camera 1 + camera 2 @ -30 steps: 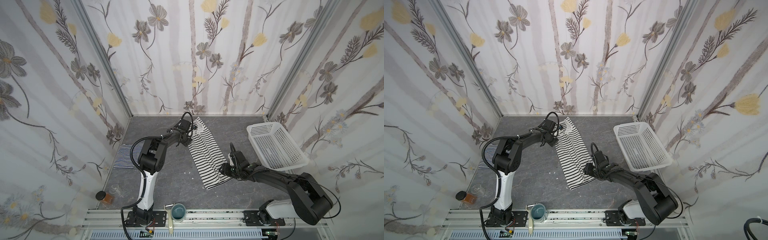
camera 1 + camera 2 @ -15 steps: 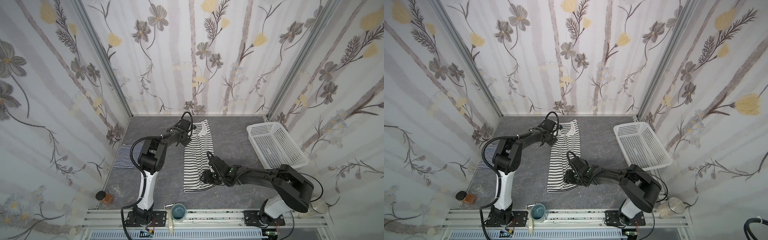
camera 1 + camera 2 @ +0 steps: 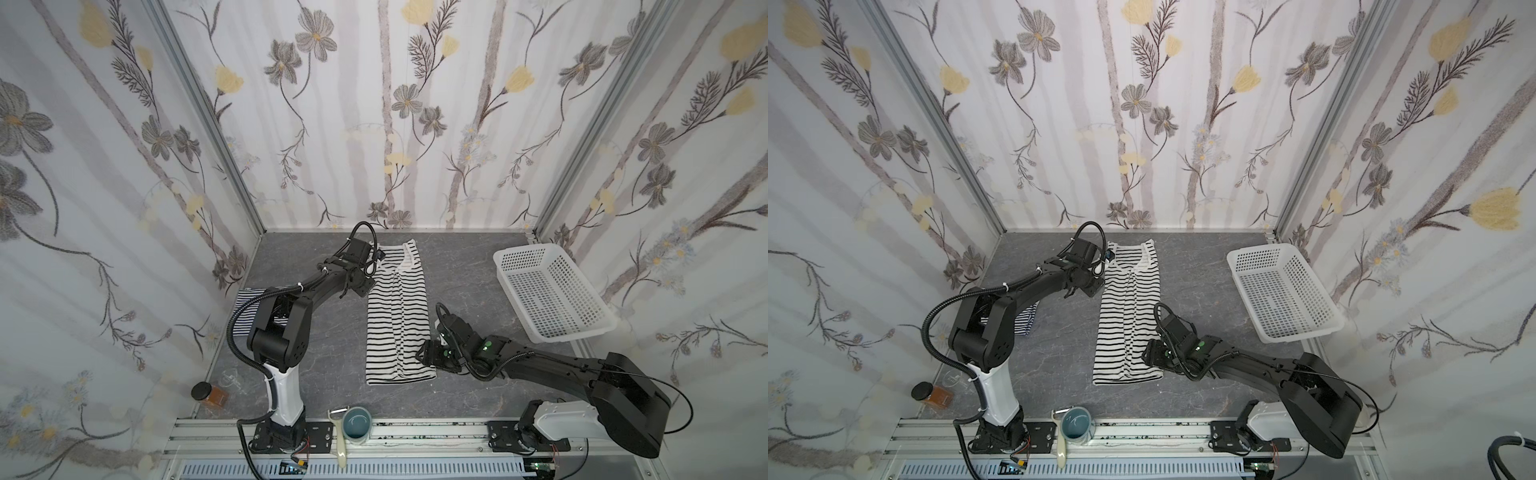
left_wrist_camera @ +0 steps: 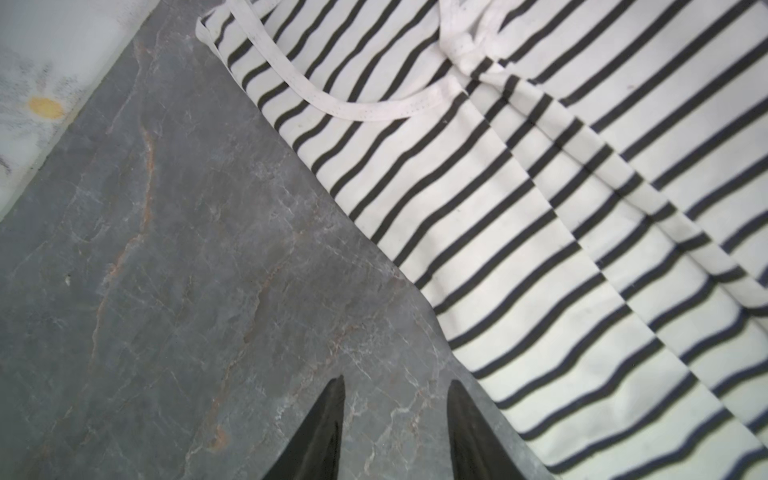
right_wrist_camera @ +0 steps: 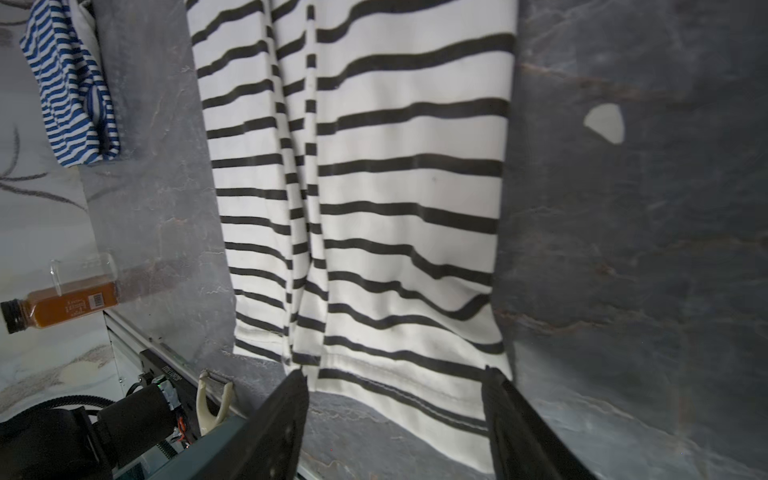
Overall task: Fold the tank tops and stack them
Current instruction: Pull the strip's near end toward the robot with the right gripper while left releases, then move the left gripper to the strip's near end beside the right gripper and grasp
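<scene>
The white tank top with wide black stripes lies folded lengthwise in a straight strip at the table's middle, neckline toward the back wall. The navy-striped tank top lies at the left, partly hidden behind the left arm. My left gripper is open over bare table just beside the white top's far left edge. My right gripper is open wide at the top's near right corner. The hem lies flat below its fingers, not pinched.
A white perforated basket stands at the right. An amber bottle lies at the front left corner. A blue cup and a peeler rest on the front rail.
The right gripper swung the white top's lower end leftward, so it now lies straight instead of slanted. It then drew back to the near right corner with its jaws wider. The left arm drew back a little to the left.
</scene>
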`<state>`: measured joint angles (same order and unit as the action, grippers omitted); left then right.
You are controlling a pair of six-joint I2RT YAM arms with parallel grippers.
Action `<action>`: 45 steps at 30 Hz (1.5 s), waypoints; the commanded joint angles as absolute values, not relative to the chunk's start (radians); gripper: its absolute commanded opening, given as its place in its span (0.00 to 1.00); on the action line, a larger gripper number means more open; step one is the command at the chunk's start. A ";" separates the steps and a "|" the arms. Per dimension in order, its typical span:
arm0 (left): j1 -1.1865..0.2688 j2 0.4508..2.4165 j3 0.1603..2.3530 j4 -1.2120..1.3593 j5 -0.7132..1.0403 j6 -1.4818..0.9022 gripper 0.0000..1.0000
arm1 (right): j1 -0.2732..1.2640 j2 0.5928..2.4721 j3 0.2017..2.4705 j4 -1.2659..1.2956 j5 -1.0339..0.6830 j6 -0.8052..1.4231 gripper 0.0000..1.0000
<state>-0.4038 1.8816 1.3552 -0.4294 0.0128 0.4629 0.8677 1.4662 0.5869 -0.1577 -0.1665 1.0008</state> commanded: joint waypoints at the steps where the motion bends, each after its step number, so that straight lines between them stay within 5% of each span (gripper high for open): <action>1: -0.403 1.813 1.272 -0.440 0.068 0.445 0.43 | 0.865 1.439 0.532 -0.082 -0.190 1.048 0.68; 12: -0.403 1.661 1.062 -0.433 0.104 0.417 0.42 | 0.871 1.405 0.386 0.062 -0.238 1.153 0.62; 27: -0.405 1.582 0.984 -0.434 0.116 0.402 0.42 | 0.873 1.387 0.250 0.288 -0.300 1.270 0.37; 37: -0.406 1.541 0.944 -0.439 0.132 0.410 0.42 | 0.870 1.358 0.238 0.309 -0.294 1.278 0.00; 45: -0.504 1.329 0.830 -0.465 0.396 0.499 0.41 | 0.870 1.314 0.286 0.276 -0.295 1.240 0.00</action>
<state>-0.4759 1.3720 0.8551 -0.4427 0.2600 0.4496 0.8692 1.3270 0.2623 0.2646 -0.3004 1.2621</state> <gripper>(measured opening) 0.406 0.048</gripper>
